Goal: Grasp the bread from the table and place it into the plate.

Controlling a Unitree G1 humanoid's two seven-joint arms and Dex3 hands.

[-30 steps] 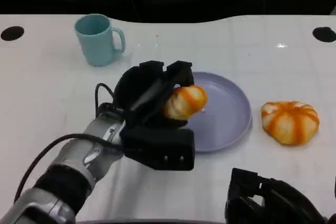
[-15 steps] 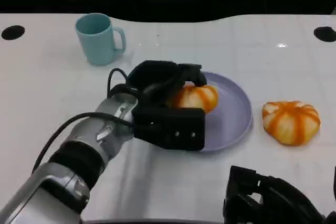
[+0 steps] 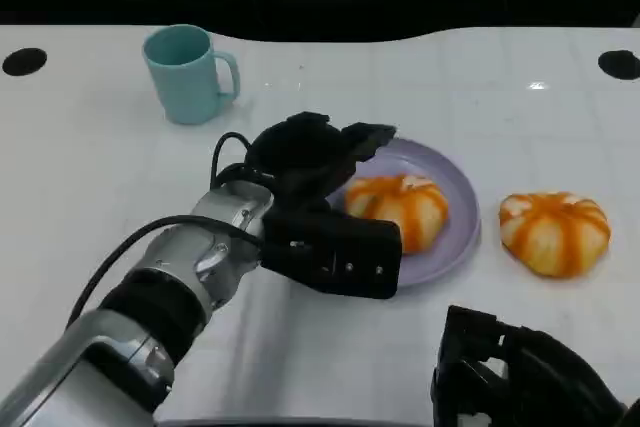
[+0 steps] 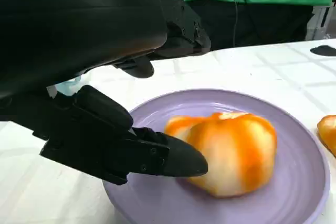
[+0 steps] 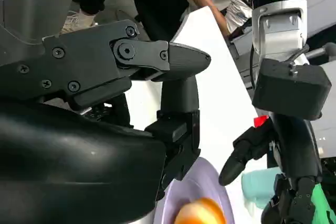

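The bread [image 3: 400, 209] lies on the purple plate [image 3: 455, 187] near the middle of the table [image 3: 90, 167]. The left hand [image 3: 325, 202] sits at the plate's left rim, fingers spread and released, holding nothing. The right hand [image 3: 520, 377] rests at the table's near edge, empty with fingers closed. Another bun [image 3: 555, 232] lies right of the plate, a teal mug [image 3: 185, 74] toward the far left

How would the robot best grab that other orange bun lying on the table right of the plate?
Probably from above, fingers closing across the domed middle of the bun on the table. It lies flat with open table around it, nearest the right hand; the plate stands just apart.
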